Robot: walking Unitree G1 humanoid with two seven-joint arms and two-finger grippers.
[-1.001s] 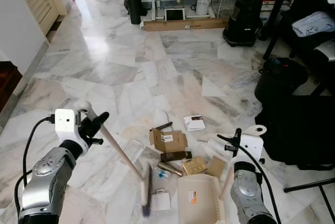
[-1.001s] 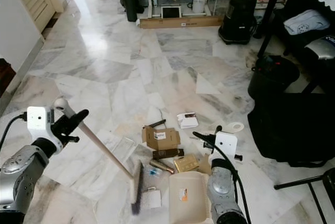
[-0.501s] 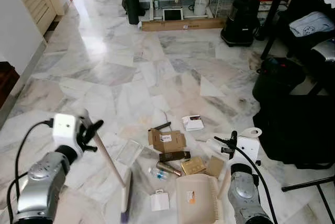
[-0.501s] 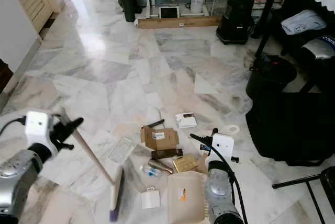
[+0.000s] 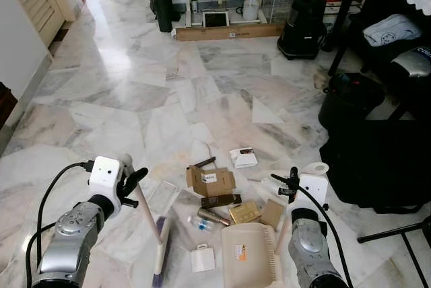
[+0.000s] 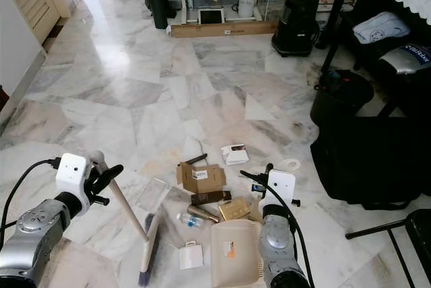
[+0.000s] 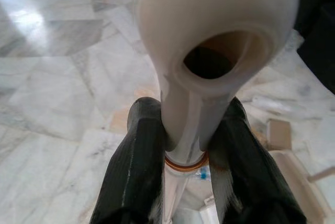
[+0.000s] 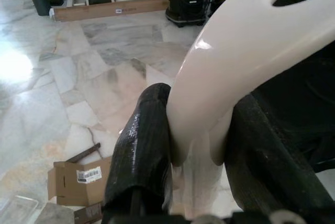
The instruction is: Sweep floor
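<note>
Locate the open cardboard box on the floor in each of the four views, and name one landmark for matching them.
Left eye view: cardboard box, centre, among the litter beyond the dustpan.
Right eye view: centre, slightly left.
Left wrist view: hidden behind the broom handle and fingers.
Right wrist view: low, beside the fingers, barcode label up.
Shared landmark: the long flat carton at the far wall.

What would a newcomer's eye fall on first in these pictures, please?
Probably the litter on the marble floor: a torn cardboard box, a small white box and wrappers in front of the robot. The left gripper holds a broom just left of the pile, and the right gripper holds a cream dustpan beside it.
</note>
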